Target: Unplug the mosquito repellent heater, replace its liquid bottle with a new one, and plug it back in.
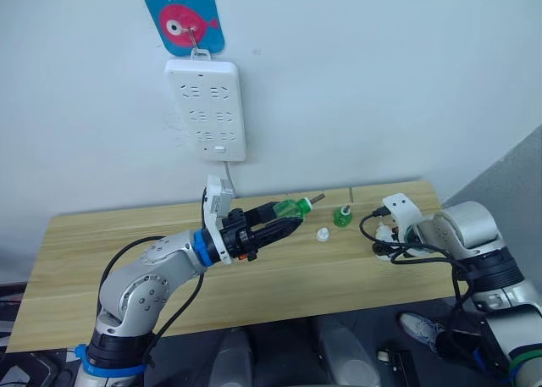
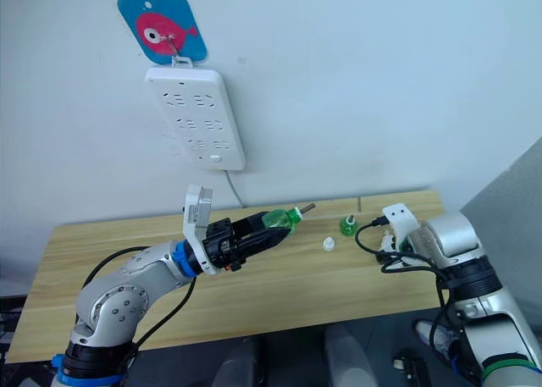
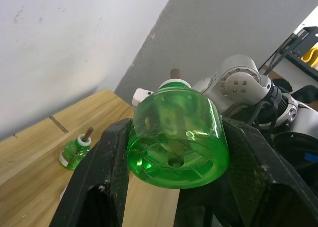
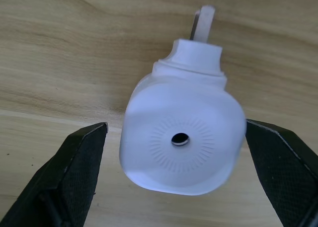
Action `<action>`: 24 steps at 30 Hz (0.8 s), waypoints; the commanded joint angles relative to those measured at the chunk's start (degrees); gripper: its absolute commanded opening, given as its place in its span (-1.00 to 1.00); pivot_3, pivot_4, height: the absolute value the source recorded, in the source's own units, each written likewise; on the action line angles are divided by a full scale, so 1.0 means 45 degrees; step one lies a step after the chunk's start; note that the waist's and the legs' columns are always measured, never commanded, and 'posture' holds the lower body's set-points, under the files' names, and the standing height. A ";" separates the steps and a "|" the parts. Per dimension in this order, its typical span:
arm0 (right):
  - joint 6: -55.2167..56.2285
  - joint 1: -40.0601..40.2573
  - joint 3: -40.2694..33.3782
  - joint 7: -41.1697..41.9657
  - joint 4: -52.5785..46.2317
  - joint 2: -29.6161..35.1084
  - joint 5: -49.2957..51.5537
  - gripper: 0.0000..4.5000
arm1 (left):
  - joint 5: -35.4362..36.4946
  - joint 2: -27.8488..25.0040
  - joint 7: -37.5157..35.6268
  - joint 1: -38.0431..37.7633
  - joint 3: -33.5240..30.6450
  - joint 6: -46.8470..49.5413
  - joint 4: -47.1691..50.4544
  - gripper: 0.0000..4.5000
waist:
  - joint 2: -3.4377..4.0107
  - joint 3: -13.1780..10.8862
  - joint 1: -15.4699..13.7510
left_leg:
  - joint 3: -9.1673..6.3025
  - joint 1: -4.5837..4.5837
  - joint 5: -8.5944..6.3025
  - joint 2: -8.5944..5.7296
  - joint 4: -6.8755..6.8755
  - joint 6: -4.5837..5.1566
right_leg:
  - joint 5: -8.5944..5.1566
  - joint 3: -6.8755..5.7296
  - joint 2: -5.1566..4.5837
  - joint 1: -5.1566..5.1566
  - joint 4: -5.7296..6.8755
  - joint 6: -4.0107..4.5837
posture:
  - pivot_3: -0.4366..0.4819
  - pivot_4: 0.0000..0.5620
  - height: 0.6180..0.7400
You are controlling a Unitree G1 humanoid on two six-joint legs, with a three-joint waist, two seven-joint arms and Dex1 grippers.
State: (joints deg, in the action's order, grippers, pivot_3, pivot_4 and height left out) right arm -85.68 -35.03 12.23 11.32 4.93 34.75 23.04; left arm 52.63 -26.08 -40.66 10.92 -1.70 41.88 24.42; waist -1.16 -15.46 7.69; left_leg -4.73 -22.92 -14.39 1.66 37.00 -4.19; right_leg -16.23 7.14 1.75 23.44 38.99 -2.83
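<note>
Your left end effector (image 1: 284, 220) pinches a slick, light green bottle (image 1: 294, 208) by its base. Your right end effector (image 4: 174, 175), spread, straddles the smooth heater (image 4: 181, 137); grip its flanks.

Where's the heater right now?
The mosquito repellent heater lies on the wooden table at the robot's right, unplugged, between the open fingers of the right gripper, which hovers over it without touching.

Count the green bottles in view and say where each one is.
2. One green bottle is clamped in the left claw above the table; the other green bottle stands upright on the table, beside a small white cap.
</note>
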 commanded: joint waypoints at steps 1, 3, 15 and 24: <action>0.0004 -0.0165 -0.0432 0.0129 0.0026 -0.0125 -0.0396 1.00 | 0.0087 0.0038 -0.0009 -0.0069 -0.0057 -0.0160 0.0555 0.03 | -0.0004 -0.0005 -0.0009 | 0.0000 -0.0001 0.0000 0.0000 -0.0001 0.0000 | 0.0000 0.0001 0.0000 0.0001 -0.0001 0.0000 | -0.31 0.03 0.94; 0.0075 -0.0201 -0.0495 0.0130 0.0187 -0.0298 -0.0578 1.00 | 0.0076 0.0064 0.0031 -0.0073 -0.0047 -0.0171 0.0558 0.03 | -0.0005 -0.0006 -0.0006 | -0.0002 0.0000 0.0000 0.0002 -0.0004 0.0000 | 0.0000 -0.0003 0.0000 0.0002 -0.0002 0.0000 | -0.30 0.03 0.94; 0.0290 -0.0315 -0.0782 0.0384 0.0890 -0.0782 -0.1273 0.73 | 0.0005 0.0106 0.0111 -0.0177 0.0001 -0.0224 0.0587 0.03 | -0.0005 -0.0014 -0.0019 | 0.0000 -0.0001 -0.0001 0.0001 -0.0007 -0.0001 | -0.0001 0.0000 0.0000 0.0004 -0.0005 -0.0001 | -0.29 0.00 0.94; -0.0069 -0.0353 -0.1289 0.0835 0.0455 -0.0675 -0.1308 0.33 | -0.0107 -0.0034 -0.0223 -0.0152 0.0048 -0.0263 0.0320 0.03 | -0.0005 -0.0014 0.0009 | 0.0004 -0.0003 -0.0001 0.0001 -0.0008 -0.0002 | -0.0001 0.0003 0.0000 0.0008 -0.0008 -0.0002 | -0.34 -0.06 0.94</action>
State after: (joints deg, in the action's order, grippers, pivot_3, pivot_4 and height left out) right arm -85.62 -35.80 8.17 14.22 9.24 30.86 17.05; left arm 52.18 -26.07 -40.69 10.25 -1.55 41.82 24.47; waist -1.19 -15.53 7.74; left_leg -4.71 -22.95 -14.40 1.66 36.96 -4.20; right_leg -16.24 7.16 1.75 23.48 38.96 -2.84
